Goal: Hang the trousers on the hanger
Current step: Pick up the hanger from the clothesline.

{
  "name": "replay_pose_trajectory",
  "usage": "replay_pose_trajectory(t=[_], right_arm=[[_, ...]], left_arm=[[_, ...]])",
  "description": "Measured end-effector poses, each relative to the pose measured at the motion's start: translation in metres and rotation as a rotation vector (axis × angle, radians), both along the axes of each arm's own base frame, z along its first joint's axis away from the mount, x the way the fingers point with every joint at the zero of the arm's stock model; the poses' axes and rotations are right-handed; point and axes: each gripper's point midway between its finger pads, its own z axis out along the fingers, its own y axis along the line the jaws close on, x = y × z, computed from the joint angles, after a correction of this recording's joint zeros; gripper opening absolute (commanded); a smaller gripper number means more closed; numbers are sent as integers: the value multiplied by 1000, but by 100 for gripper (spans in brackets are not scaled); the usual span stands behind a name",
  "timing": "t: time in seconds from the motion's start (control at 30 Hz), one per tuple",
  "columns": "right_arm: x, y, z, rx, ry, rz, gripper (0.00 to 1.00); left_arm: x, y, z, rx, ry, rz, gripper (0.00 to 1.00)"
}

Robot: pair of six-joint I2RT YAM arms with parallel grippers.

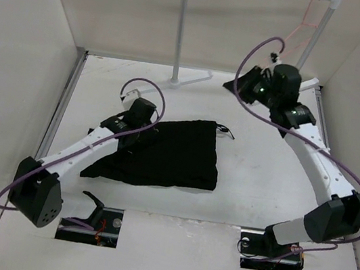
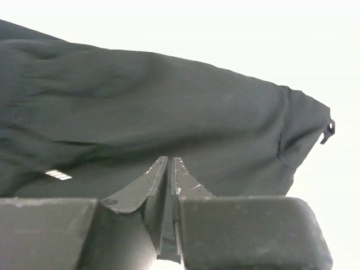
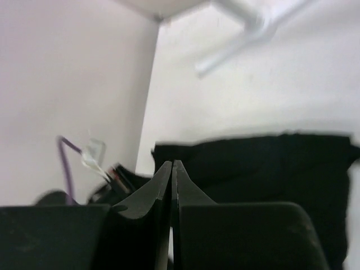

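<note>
Jaws of your left gripper are pressed together, with the tips above the trousers. You cannot tell if any cloth is pinched between them. Jaws of your right gripper are also clenched and they hold nothing; this gripper is near the far right corner. The trousers lie flat on the middle of the table, partly under the left arm. The hanger hangs on the rack at the far right, well apart from the trousers.

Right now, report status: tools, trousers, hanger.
Left tool shut above trousers. Right tool shut, empty. Bare hanger on rack; trousers on table.
</note>
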Motion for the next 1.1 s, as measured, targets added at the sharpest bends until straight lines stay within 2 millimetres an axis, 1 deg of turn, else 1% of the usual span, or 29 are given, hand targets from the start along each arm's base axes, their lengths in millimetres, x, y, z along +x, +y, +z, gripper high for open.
replay_pose_trajectory(t=[0.03, 0.1, 0.2, 0.27, 0.3, 0.37, 0.43, 0.47, 0.53, 0.6, 0.7, 0.83, 0.87, 0.93, 0.97, 1.03, 1.1], right_arm=[[6, -11, 12, -1, -25, -27, 8], [26, -41, 38, -7, -77, -103, 12], [57, -86, 70, -32, -144, -228, 26], [80, -117, 87, -58, -184, -312, 39], [90, -131, 91, -72, -192, -348, 43], [110, -154, 95, -99, -198, -409, 48], [128, -172, 90, -120, -185, -447, 50], [135, -177, 86, -128, -175, -456, 51], [150, -185, 75, -142, -150, -466, 51], [161, -186, 62, -148, -120, -461, 51], [172, -183, 45, -147, -84, -435, 48], [180, -175, 31, -138, -58, -393, 42], [180, -174, 30, -135, -56, -386, 39], [182, -172, 29, -130, -58, -373, 26], [182, -171, 30, -126, -62, -367, 21], [183, -168, 33, -115, -73, -357, 15], [183, -166, 36, -107, -82, -346, 12]], left_arm=[[2, -9, -1, 3, 1, -23, 5], [4, -24, -3, 6, 1, -61, 6], [4, -42, -2, 5, -9, -110, 15], [4, -49, -1, 0, -21, -130, 22], [4, -52, 0, -2, -26, -137, 24], [5, -55, 2, -11, -34, -146, 27], [6, -57, 3, -20, -39, -150, 28], [7, -58, 3, -23, -40, -151, 28], [8, -58, 1, -29, -36, -152, 29], [10, -59, -2, -35, -27, -153, 29], [13, -59, -9, -39, -7, -153, 29], [16, -59, -22, -38, 25, -155, 29], [17, -59, -24, -37, 31, -154, 29], [18, -59, -28, -37, 41, -156, 29], [18, -60, -30, -35, 46, -159, 29], [17, -60, -32, -35, 52, -162, 31], [17, -61, -32, -35, 54, -166, 35]])
